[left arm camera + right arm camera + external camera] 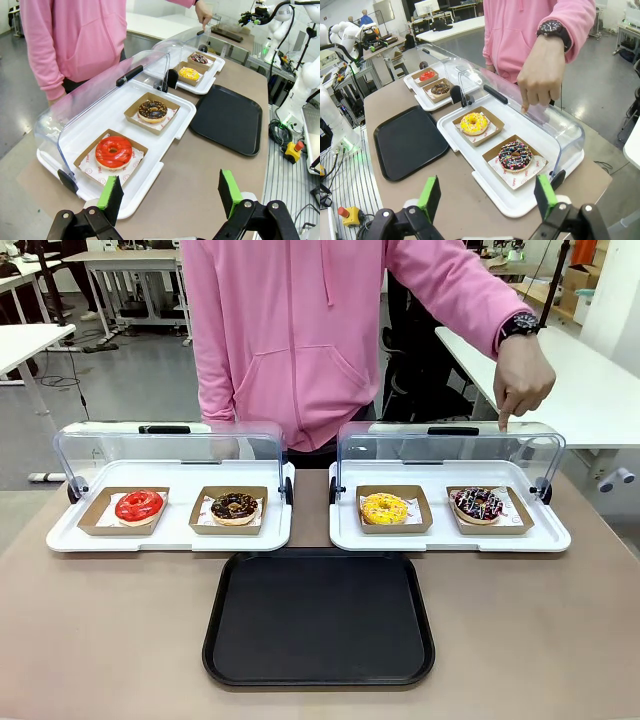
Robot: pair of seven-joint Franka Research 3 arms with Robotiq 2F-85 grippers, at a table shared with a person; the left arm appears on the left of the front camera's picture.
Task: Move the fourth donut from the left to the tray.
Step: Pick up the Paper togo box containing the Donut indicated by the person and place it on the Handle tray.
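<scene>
Handling the fourth donut (479, 504): it looked light and soft, with sticky chocolate glaze and loose sprinkles that a pinch would smear or crush, so the ring itself was a poor place to grip.
Hold point: the small brown cardboard tray (522, 526) under it looked stiffer, and its raised wall on the robot's side seemed the safest thing to pinch. Thin card could bend, so it would need carrying level.
Where it sat: it was last on the right in the row of four, in the right half of the right white tray (450, 540) and apart from the black tray (318, 618).
Container at left: the left white tray (170, 537) held two cardboard trays, with a red-glazed donut (139, 506) on the left and a chocolate donut with pale crumbs (235, 506) beside it. Its clear domed lid (170, 445) stood tipped back, open toward the robot.
Container in the middle: the black tray held nothing and lay on the surface (100, 640) just in front of both white trays.
Container at right: the right white tray held a yellow donut (384, 508) on the left and the fourth donut on the right, and its own lid (450, 448) was likewise tipped back.
Person: a hand (522, 380) pointed one finger down at the lid's top, above the fourth donut.
Grippers: the left gripper (171, 186) had its jaws wide apart with nothing between them, near the red donut's end. The right gripper (486, 187) was equally spread and held nothing, short of the right white tray.
</scene>
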